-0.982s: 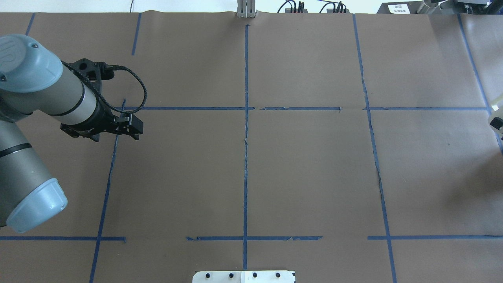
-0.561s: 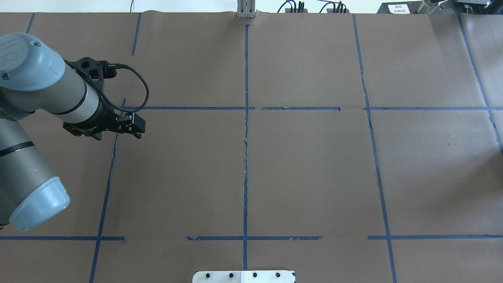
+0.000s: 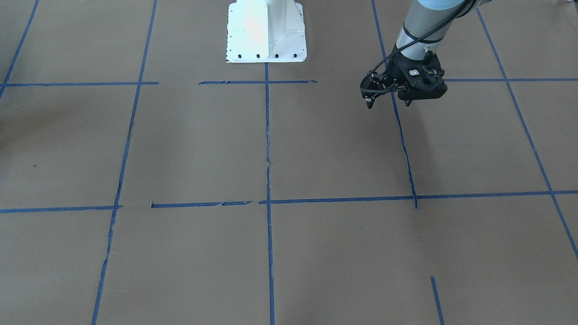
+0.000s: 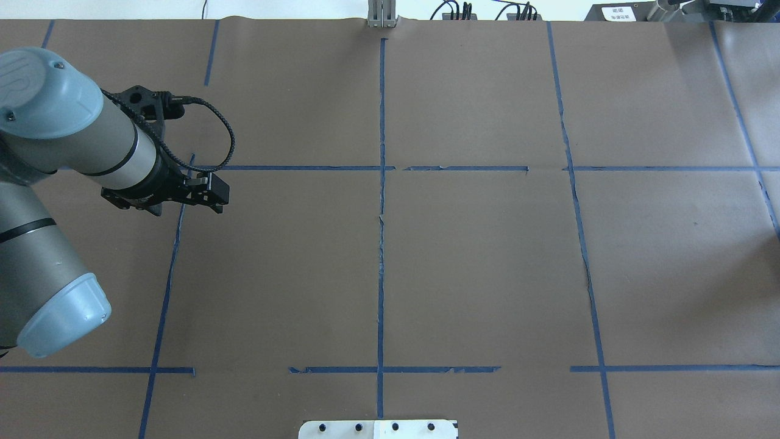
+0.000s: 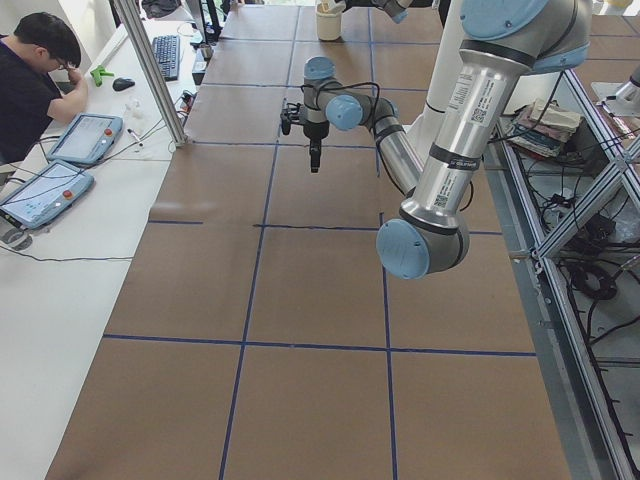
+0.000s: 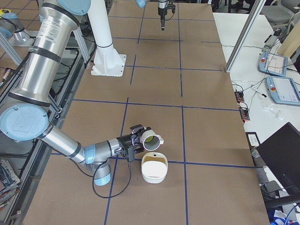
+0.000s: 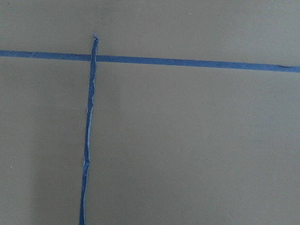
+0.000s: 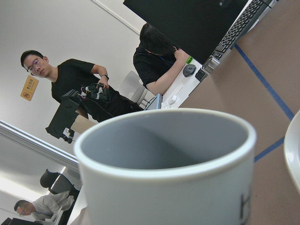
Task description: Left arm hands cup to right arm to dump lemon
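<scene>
Now | left gripper (image 3: 389, 104) spread wide, bare | right gripper (image 6: 140, 139) against cup (image 6: 152, 137)

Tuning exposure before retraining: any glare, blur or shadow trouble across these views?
Front-facing view: white metal base plate blown out. Right wrist view: white mug with grey inside fills foreground, slightly soft. Overhead view: faint shadow on brown paper table cover at right.

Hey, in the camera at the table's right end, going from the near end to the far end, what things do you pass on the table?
white bowl → cup → white robot base → left gripper, hanging over the far end of the table
</scene>
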Robot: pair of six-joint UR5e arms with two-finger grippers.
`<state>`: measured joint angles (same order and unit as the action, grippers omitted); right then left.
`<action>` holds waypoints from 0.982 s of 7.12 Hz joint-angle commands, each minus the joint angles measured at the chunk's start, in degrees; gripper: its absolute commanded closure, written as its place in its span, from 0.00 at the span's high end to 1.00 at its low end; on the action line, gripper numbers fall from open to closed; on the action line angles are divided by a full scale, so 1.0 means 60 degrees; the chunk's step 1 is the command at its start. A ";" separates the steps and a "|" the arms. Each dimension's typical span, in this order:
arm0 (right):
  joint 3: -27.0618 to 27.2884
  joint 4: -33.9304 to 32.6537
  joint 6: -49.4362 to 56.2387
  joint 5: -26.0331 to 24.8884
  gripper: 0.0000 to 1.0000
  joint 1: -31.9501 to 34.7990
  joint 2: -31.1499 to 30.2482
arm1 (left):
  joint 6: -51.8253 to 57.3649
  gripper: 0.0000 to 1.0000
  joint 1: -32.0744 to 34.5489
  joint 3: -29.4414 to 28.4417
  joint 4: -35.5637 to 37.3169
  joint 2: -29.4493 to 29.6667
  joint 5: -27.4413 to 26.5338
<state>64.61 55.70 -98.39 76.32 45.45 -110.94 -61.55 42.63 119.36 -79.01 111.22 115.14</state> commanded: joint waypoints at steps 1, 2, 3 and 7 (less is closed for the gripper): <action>-0.0031 0.0630 -0.2312 -0.0368 0.02 -0.0001 0.0091 | 0.0005 1.00 0.0000 0.0000 0.0000 0.0009 0.0000; -0.0031 0.0706 -0.3222 -0.0588 0.02 -0.0001 0.0091 | 0.0005 1.00 0.0000 -0.0015 0.0000 -0.0006 0.0000; -0.0031 0.1128 -0.3927 -0.0851 0.04 -0.0001 0.0091 | 0.0020 1.00 0.0000 -0.0015 0.0014 0.0009 0.0000; -0.0017 0.1717 -0.7413 -0.2080 0.04 -0.0015 0.0631 | 0.0064 1.00 0.0000 -0.0088 0.0000 0.0038 0.0000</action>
<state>64.52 64.88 -136.80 66.20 45.41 -108.31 -61.33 42.63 119.01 -78.98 111.42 115.14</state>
